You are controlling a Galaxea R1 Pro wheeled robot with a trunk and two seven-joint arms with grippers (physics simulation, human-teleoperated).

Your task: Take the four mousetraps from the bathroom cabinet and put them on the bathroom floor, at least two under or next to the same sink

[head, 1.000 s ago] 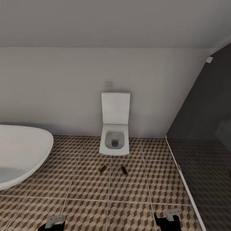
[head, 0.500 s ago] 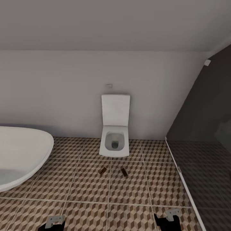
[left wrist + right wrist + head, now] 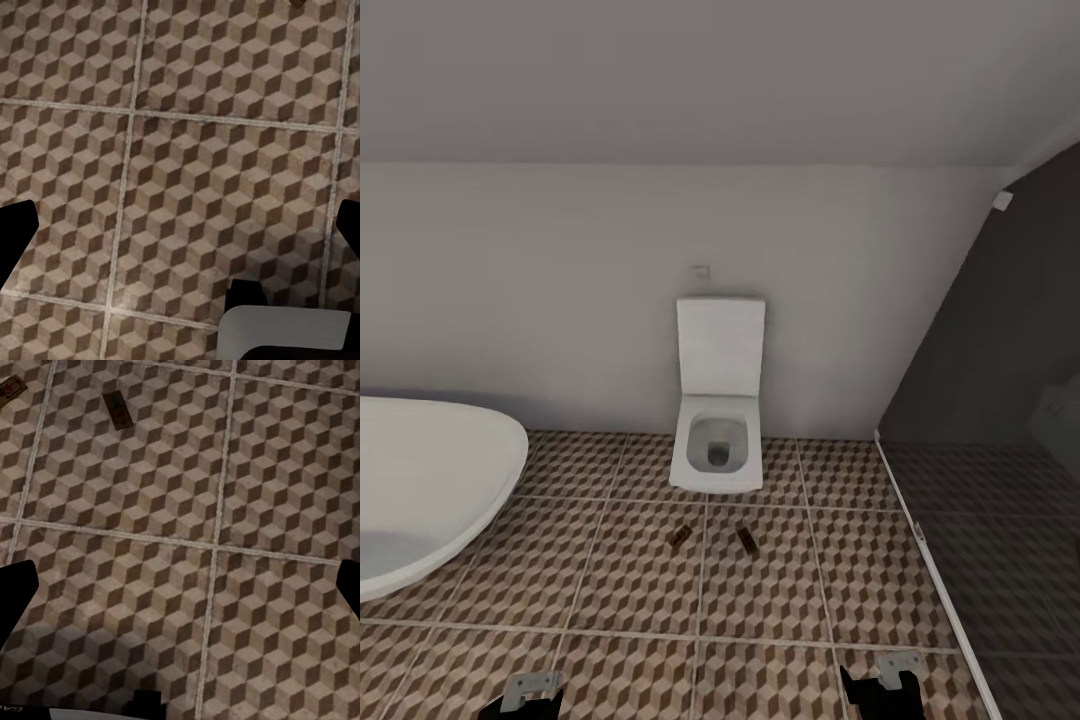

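A white toilet (image 3: 718, 425) with its lid raised is seen against the pale back wall, and it serves here as the landmark. Two mousetraps are found lying flat on the bathroom floor (image 3: 640, 590) just in front of the toilet bowl: the left mousetrap (image 3: 680, 537) is set a little toward the bathtub side, and the right mousetrap (image 3: 747, 539) is laid just beside it, the two being apart and not touching. Both are angled differently on the cube-patterned tiles, close to the grout line that runs forward from the toilet.

A white oval bathtub (image 3: 420, 490) is seen well to the left of the toilet, and a dark glass partition (image 3: 1000, 420) is placed to its right, along a pale floor strip.

The left pincer (image 3: 525, 692) and the right pincer (image 3: 887, 680) are held low, well in front of the toilet, above bare tiles. In the left wrist view the left pincer's dark fingertips (image 3: 16, 236) are shown far apart at the edges, with nothing between them. In the right wrist view the right pincer's fingertips (image 3: 18, 589) are likewise spread wide and empty, and the two traps (image 3: 118, 409) (image 3: 10, 391) are seen on the tiles farther ahead.
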